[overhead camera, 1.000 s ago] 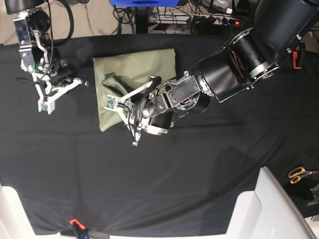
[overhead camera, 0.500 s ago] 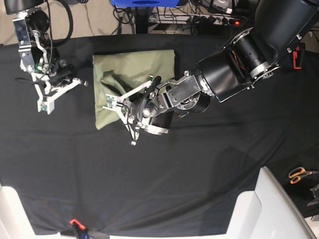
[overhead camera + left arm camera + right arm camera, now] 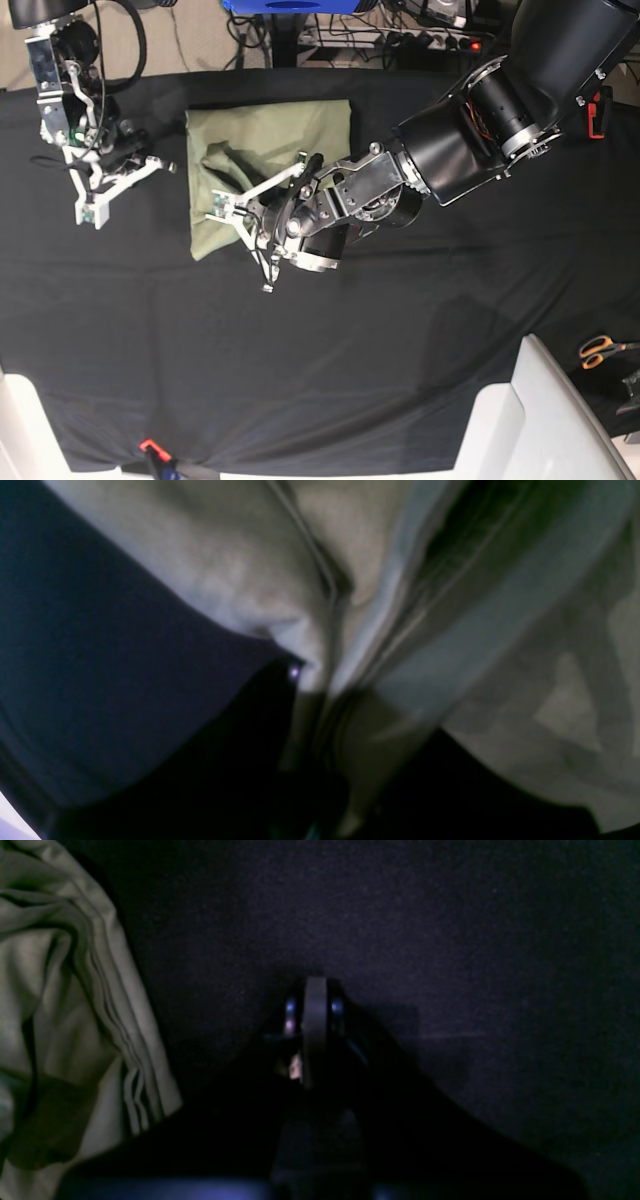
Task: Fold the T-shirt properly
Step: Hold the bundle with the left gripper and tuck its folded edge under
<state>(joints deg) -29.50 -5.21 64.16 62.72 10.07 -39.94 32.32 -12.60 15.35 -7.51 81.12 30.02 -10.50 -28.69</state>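
Note:
The pale green T-shirt [image 3: 270,135] lies folded into a rough rectangle on the black tablecloth [image 3: 400,320], left of centre at the back, with bunched folds on its left half. My left gripper [image 3: 225,208] reaches over the shirt's lower left part. Up close, it [image 3: 312,700] is shut on a gathered pleat of the T-shirt [image 3: 225,570], and its fingers show only as dark shapes. My right gripper [image 3: 90,212] hovers to the left of the shirt, apart from it. In its own view it [image 3: 315,990] is shut and holds nothing, over bare cloth, with the T-shirt's edge [image 3: 55,990] at the left.
Orange-handled scissors [image 3: 600,350] lie at the right edge. White moulded pieces [image 3: 540,420] stand along the front corners. A small red clip [image 3: 150,447] sits at the front edge. Cables and a power strip [image 3: 430,40] run behind the table.
My left gripper has shifted slightly left with the cloth, and the shirt's lower left edge has moved left with it. The right arm has not moved.

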